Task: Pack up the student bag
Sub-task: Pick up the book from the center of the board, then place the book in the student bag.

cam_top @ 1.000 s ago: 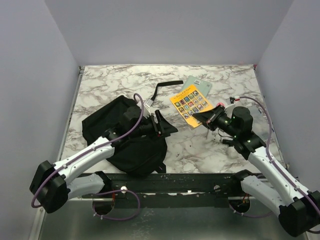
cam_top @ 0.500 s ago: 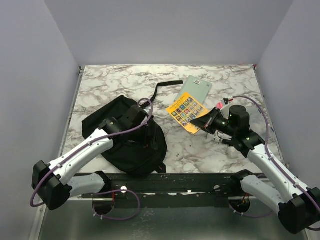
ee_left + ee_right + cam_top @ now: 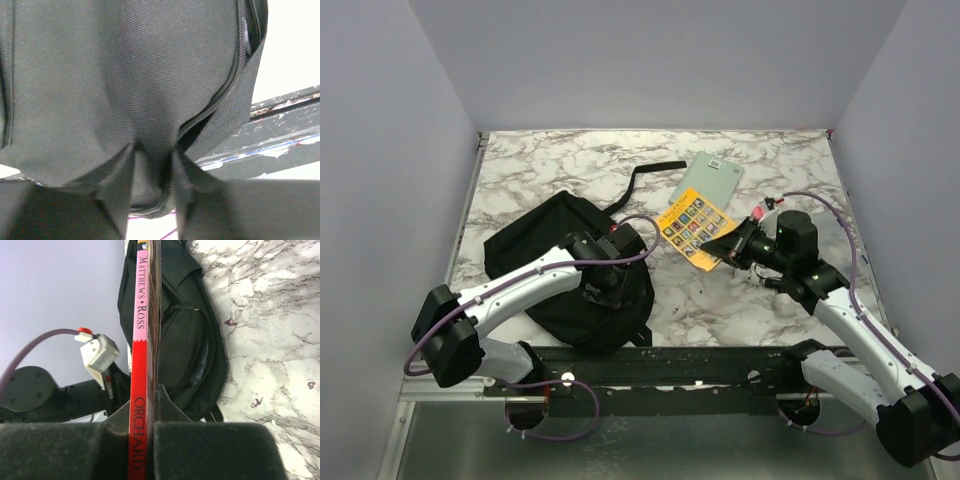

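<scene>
The student bag lies slumped on the left half of the marble worktop, near the front edge. One black strap trails out toward the far side.

The left pincer is down on the bag's right side and is closing around a ridge of black fabric right beside the zip. The cloth creases outward from its fingers, and a dark slit shows just beside them. This move is probably meant to lift the edge of the zip opening so the mouth gapes and something can slide in.

The right pincer is pressed together on the yellow picture book, gripping it by the red-and-pink spine. The book hangs edge-on between the pads, with its free end pointing toward the bag. A thin, flat book held by the spine should slip into a narrow opening more easily than one held flat.

There is one bag and there are two books. One is the yellow book in the grip, and the other is a pale green book lying flat on the worktop just behind it. Their edges meet or overlap in the overhead view. Two arms are at work, one on the bag and one on a book. Neither book is inside the bag yet, so the packing looks to be at an early stage.
</scene>
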`<state>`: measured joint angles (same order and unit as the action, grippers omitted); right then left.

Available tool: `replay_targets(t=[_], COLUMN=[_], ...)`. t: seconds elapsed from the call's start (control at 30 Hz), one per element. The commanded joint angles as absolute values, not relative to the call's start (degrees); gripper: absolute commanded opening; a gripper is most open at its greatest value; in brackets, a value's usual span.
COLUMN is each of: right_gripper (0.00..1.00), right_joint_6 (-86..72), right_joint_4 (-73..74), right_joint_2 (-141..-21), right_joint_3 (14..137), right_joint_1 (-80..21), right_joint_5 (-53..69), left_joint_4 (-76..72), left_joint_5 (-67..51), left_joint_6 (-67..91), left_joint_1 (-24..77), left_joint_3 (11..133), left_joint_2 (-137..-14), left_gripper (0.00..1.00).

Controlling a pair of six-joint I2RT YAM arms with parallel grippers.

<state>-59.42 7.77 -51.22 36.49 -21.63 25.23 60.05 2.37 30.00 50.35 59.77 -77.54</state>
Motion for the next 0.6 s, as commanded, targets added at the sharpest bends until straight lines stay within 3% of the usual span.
replay_targets(t=[0.0,0.2,0.43,0.57], right_gripper=[0.00,0.00,0.00,0.00], right_joint_6=[-54.8,-50.1,-52.3,-57.7], right_joint_4=[11.3,14.3,10.6,5.3], right_joint_2=[-51.4,-53.9,-57.0,-56.4], right_joint_3=[36.9,38.1,37.8,34.0], right_joint_1=[-21.6,-21.6,-21.6,-22.3], right_joint_5=[25.6,28.3,37.9,42.5], left_joint_4=[62.9,63.8,61.7,58.1], left_joint_5=[8.3,13.4,21.6,20.2], left_joint_6=[29.0,29.0,31.5,30.4], left_joint_1=[50.5,50.4,50.2,49.8], left_joint_3=[64.3,68.8,77.3,81.2], left_joint_2=[-74.6,-69.6,-66.2,-66.5], left_gripper=[0.27,0.00,0.00,0.00])
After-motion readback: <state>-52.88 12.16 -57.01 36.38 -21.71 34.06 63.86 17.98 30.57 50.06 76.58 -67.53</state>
